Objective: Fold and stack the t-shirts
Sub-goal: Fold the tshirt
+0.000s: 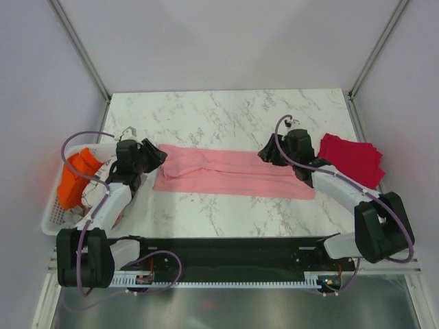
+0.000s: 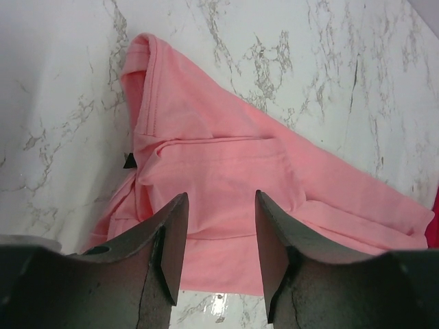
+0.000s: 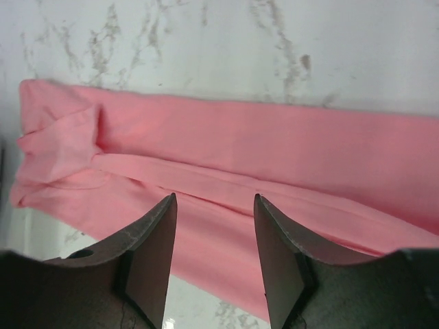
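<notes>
Looks about half done — crimson t-shirt (image 1: 351,159) folded by the worktop's (image 1: 226,110) right edge, pink t-shirt (image 1: 233,173) mid-worktop as a long strip. Left gripper (image 2: 218,200) and right gripper (image 3: 214,200) released, empty, over its ends. Leaves crosswise folds and stacking.

Setup was a white marble-look tabletop with grey veins (image 1: 226,110), boxed in by plain pale walls (image 1: 226,41), slim aluminium frame posts (image 1: 79,48) at the far corners. Soft, even light; a brushed metal ledge (image 1: 226,308) sat nearest.

No readable text, label, brand, number or sign appears in any view.
</notes>
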Controlling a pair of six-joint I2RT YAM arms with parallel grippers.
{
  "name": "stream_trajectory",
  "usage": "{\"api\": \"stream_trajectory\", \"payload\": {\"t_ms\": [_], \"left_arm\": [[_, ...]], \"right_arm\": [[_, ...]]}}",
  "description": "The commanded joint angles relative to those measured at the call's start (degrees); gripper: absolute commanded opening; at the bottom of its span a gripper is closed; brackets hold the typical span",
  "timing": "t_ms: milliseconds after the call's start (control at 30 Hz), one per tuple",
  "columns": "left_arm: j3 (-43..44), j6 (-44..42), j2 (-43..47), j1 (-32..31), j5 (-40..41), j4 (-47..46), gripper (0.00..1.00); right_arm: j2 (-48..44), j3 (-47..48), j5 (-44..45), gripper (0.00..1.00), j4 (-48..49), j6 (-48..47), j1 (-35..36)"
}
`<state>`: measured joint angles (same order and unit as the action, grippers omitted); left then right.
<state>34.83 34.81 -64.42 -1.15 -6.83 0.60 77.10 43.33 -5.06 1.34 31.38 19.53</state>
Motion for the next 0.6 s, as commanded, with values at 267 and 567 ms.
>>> {"api": "stream_trajectory", "payload": {"t_ms": [267,567], "left_arm": [[11.40,1.93,-13.62,-0.17,-0.38,4.76,0.51],[13.78,1.67,-16.44,0.00,1.64,7.13,0.52]], "right_arm": [[21.49,20.19,-11.28,0.56,8.76,1.67,11.75],[29.50,29.43,-13.57,0.56,6.30,0.97,12.46]]}}
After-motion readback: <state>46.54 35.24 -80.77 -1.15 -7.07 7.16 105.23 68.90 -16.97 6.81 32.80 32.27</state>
